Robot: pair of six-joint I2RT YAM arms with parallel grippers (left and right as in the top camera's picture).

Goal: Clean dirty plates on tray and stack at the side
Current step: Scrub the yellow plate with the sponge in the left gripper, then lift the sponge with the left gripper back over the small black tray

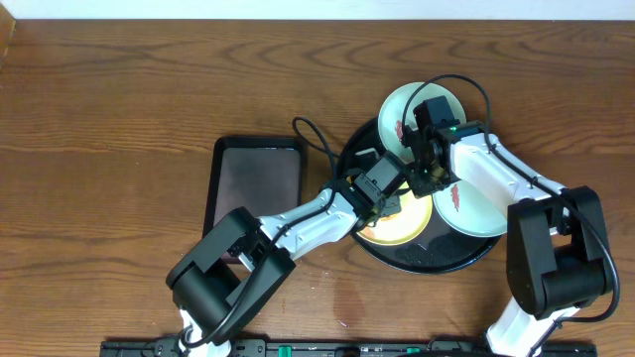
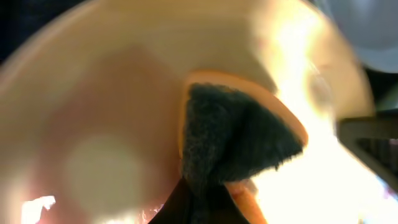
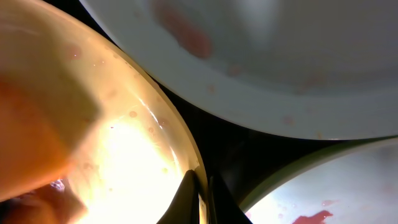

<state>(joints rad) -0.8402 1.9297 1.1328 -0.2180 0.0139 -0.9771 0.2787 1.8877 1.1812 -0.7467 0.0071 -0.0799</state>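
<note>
The round black tray [image 1: 437,260] holds three plates. The pale yellow plate [image 1: 402,230] lies at its front left. My left gripper [image 1: 389,198] is shut on an orange sponge with a dark scouring pad [image 2: 236,137], pressed onto the yellow plate [image 2: 93,93]. My right gripper [image 1: 425,178] is shut on that plate's rim [image 3: 124,155], its fingers [image 3: 202,190] pinching the edge. One mint-blue plate [image 1: 402,109] leans over the tray's far rim and shows a red smear [image 3: 280,62]. The other mint-blue plate [image 1: 476,203] sits at the right with a red smear [image 3: 336,193].
A smaller rectangular black tray [image 1: 256,183] lies left of the round tray, under my left arm. The dark wood tabletop [image 1: 119,119] stretches out to the left and back. Bare black tray floor [image 3: 249,149] shows between the plates.
</note>
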